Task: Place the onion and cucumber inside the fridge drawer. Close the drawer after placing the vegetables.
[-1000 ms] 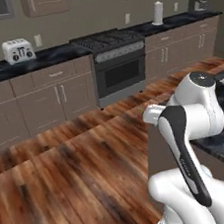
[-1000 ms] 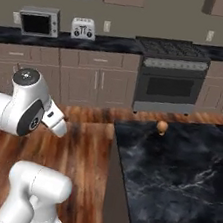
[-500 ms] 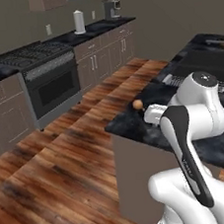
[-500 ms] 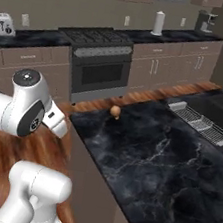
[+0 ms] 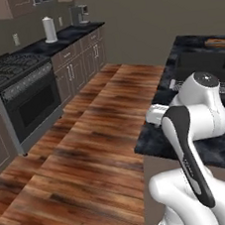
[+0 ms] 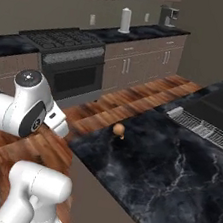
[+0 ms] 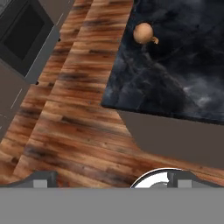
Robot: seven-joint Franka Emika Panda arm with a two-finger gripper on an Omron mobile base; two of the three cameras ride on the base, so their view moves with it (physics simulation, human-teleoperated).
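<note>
- Left base view: a black stove [image 5: 19, 91] with its dark oven door is standing at the far left, set into a run of brown cabinets [image 5: 80, 58] under a dark countertop.
- Further along that countertop a white paper towel roll [image 5: 49, 30] is standing upright, with a grey coffee machine [image 5: 79, 14] beside it, nearer the corner.
- The wooden floor [image 5: 89, 152] is running through the middle, and the black marble island counter [image 5: 223, 141] is lying at the right, partly hidden by the white arm.
- Right base view: the stove [image 6: 70, 62] is sitting at the left of the back wall, the paper towel roll [image 6: 125, 20] and coffee machine [image 6: 168, 16] are standing further right on the same counter.
- The onion [image 6: 119, 130] is resting on the island counter [image 6: 174, 178], near the edge that faces the stove and well apart from the sink drain rack [image 6: 202, 128] at the right.
- Hand view: the oven [image 7: 26, 37] is showing at the upper left, the floor [image 7: 74, 109] is filling the middle, and the onion [image 7: 143, 33] is lying on the island counter [image 7: 183, 74] near the counter's edge.
- The gripper [image 7: 111, 178] is hanging over the floor with its two fingertips spread wide apart, released and grasping nothing; the onion is lying well away from it.
</note>
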